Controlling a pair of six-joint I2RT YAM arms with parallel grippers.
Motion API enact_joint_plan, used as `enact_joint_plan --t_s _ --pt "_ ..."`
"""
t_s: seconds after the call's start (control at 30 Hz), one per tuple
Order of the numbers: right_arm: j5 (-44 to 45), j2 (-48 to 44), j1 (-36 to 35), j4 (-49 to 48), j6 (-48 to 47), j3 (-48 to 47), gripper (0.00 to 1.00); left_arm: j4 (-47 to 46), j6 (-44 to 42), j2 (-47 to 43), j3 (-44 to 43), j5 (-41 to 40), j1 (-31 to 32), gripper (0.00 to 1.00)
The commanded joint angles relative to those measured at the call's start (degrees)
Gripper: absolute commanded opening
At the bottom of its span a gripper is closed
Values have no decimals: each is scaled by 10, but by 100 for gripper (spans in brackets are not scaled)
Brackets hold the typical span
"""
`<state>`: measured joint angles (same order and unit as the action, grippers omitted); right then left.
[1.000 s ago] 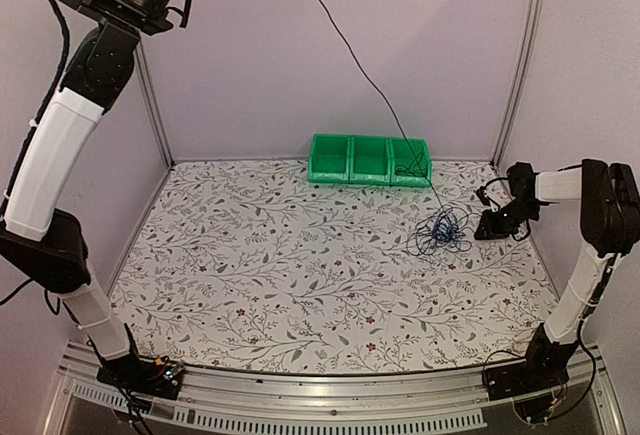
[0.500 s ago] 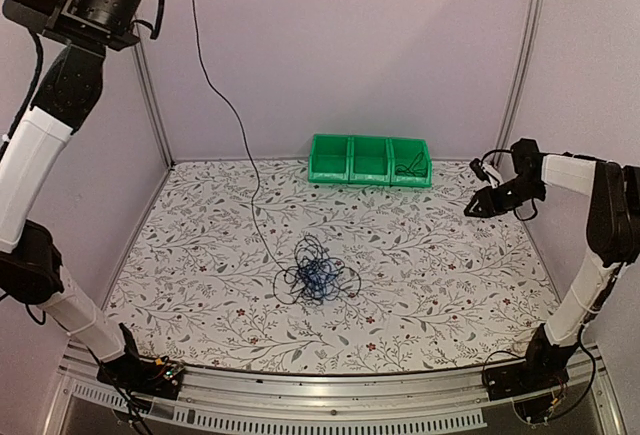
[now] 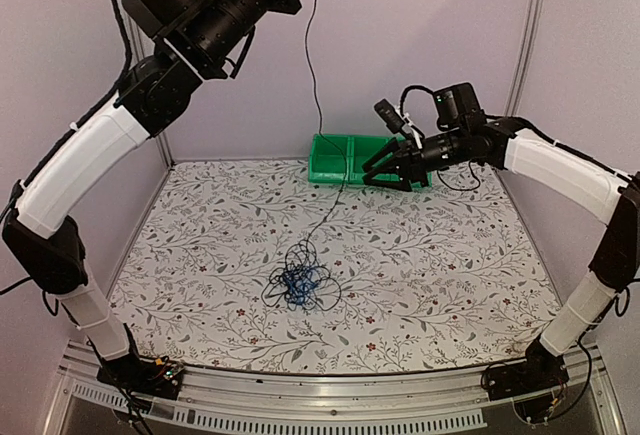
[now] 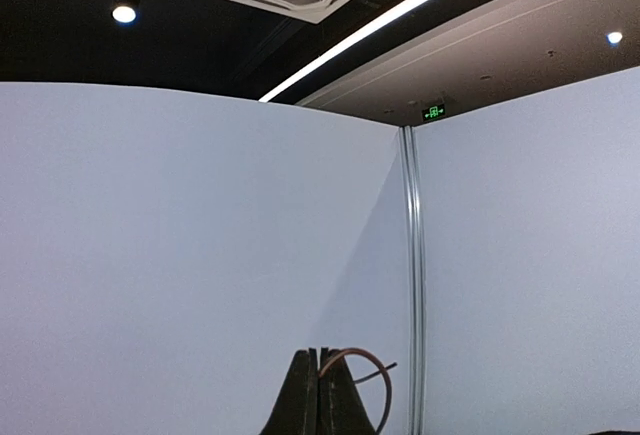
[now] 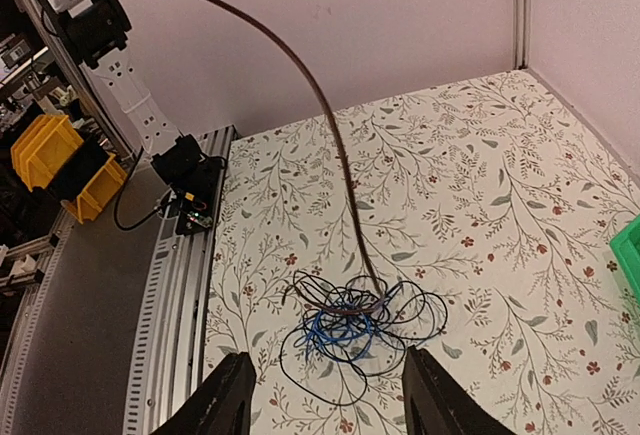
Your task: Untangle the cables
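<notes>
Floral-patterned table with the tangle of cables lying mid-table, one brown strand pinched aloft by the left gripper, right gripper spread-fingered above; light, limp, snag-prone wire, probably best gripped at an outer loop.

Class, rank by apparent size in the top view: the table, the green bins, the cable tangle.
1. The table, the largest.
2. The green bins and the cable tangle, too alike to rank: the bins look wider, the tangle deeper, and the bins sit farther from the camera.
</notes>
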<state>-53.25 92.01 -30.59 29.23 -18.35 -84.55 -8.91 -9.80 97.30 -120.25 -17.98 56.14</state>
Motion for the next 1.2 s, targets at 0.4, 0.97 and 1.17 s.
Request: enact_joint_plan --t_s 0.4,0.97,1.17 --pt "-71 111 -75 -160 145 -72 58 24 39 -6 -42 21 -3 0" --pt "30 32 -43 -12 79 -161 0 115 121 -123 227 -46 -42 57" --pt "68 18 -24 55 81 -315 0 124 213 -260 528 -50 -46 81"
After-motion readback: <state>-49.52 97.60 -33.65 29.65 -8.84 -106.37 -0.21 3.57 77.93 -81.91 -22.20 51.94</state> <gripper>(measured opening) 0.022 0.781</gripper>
